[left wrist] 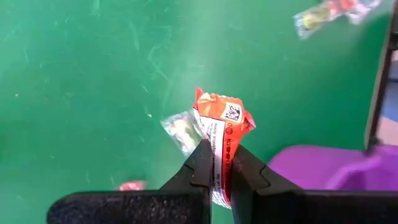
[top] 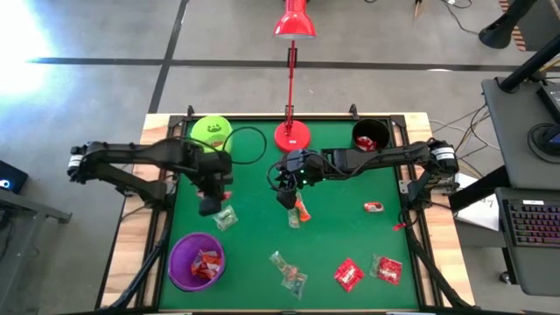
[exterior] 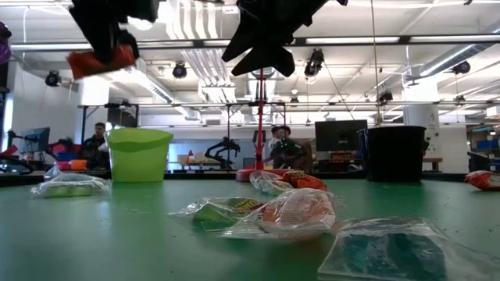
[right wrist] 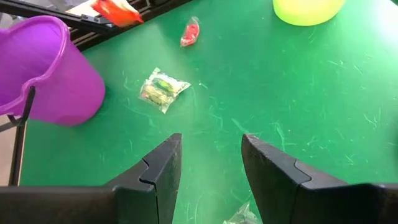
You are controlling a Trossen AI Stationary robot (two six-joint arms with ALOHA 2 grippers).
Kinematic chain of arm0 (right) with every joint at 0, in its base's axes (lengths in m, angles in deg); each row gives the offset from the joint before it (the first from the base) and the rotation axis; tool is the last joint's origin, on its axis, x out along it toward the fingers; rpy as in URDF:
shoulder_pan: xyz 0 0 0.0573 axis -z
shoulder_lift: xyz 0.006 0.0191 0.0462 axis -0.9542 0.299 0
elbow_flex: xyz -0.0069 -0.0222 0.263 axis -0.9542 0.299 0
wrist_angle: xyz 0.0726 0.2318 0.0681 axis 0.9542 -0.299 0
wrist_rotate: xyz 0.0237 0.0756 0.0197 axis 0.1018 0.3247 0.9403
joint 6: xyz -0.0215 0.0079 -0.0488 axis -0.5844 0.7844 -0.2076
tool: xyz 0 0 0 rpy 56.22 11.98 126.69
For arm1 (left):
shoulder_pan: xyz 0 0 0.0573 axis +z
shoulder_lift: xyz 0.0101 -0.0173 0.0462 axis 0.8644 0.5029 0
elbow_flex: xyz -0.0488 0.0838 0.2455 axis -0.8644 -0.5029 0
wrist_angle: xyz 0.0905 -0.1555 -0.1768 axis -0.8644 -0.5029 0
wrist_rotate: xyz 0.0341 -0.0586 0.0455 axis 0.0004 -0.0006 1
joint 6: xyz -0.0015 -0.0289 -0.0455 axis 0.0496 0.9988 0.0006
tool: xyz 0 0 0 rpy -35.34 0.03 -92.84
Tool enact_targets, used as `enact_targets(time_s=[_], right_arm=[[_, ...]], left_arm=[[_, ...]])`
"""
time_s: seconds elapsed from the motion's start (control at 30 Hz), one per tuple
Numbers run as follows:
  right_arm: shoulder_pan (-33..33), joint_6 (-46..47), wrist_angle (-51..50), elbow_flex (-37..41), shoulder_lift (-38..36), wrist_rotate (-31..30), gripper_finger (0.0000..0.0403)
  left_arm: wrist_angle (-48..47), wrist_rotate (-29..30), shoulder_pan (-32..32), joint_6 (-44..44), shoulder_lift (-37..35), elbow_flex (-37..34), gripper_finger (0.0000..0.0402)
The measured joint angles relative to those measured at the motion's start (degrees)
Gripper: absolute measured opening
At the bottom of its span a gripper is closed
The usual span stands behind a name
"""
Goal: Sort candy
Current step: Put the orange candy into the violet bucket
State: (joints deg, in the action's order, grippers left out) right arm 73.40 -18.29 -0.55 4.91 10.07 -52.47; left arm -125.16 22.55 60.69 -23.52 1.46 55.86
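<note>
From my console the green felt table top (top: 254, 262) sits on a wooden bench over a grey concrete floor crossed by dark lines. My left gripper (left wrist: 217, 163) hangs above the felt with its fingers pinched on an orange-red candy (left wrist: 222, 121), near the lime-green cup (top: 211, 132) and up-table from the purple cup (top: 196, 260) (red sweets already lie inside it). My right gripper (right wrist: 211, 155) hovers mid-table with its fingers partly open and nothing between them, beside the red lamp (top: 292, 131); the black cup (top: 370, 133) stands at the far right corner. Loose candy (top: 289, 271) is scattered along the near half. Across the table I see an open workshop with ceiling strip lights, monitors and seated people (exterior: 281, 144).
</note>
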Motion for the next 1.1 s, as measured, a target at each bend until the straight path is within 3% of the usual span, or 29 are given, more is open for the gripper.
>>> enact_targets(time_s=[0.17,0.4,0.77,1.1], right_arm=[[0.0,0.1,0.0,0.0,0.0,0.0,0.0160],[0.0,0.2,-0.2,0.0,0.0,0.0,0.0160],[0.0,0.2,-0.2,0.0,0.0,0.1,0.0160],[0.0,0.2,-0.2,0.0,0.0,0.1,0.0160]], left_arm=[[-4.6,-1.0,-4.7,4.1,-0.1,5.1,0.0002],[-4.8,-3.3,-16.2,15.3,0.1,8.6,0.0002],[-3.6,-4.1,-29.5,34.2,0.2,6.1,0.0002],[1.5,-7.1,-33.5,41.9,0.5,3.1,0.0008]])
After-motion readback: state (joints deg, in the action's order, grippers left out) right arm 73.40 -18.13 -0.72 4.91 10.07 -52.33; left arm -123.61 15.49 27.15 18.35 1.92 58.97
